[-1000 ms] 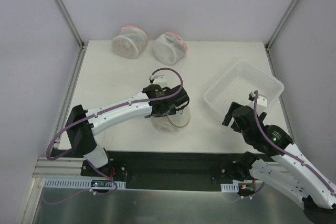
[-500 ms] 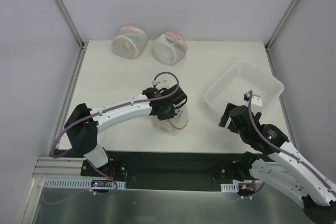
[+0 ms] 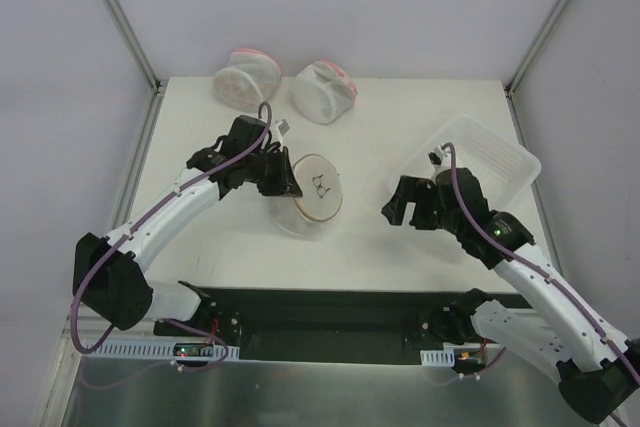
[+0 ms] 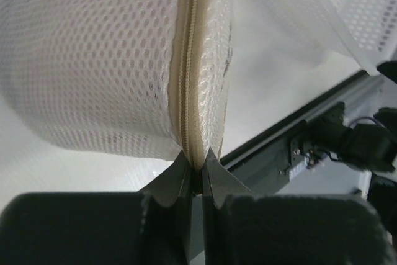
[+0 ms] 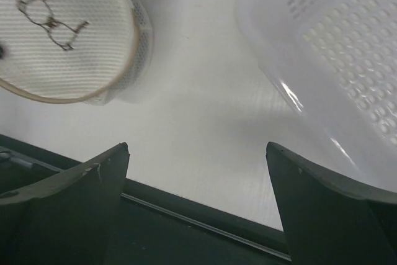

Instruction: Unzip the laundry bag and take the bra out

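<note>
The dome-shaped white mesh laundry bag with a tan-beige rim lies on its side near the middle of the white desk. Its round flat face is tipped up and to the right, showing the small black bra symbol. Whether the bag rests fully on the desk or is raised a little cannot be told.

The left gripper is at the bag's left side. In the left wrist view its jaws are drawn almost together, pinching the tan zip at the end of the seam. The zip looks closed along the stretch in view. The bra cannot be made out through the mesh.

The right gripper hangs to the right of the bag and apart from it, just beside the near left corner of the white perforated plastic tray. Its jaws stand wide and hold nothing. The right wrist view shows bare desk between them, the bag's round face to the far left and the tray to the far right.

At the far edge of the desk sit two white mesh pouches with pink-red trim, side by side and well apart from the bag.
</note>
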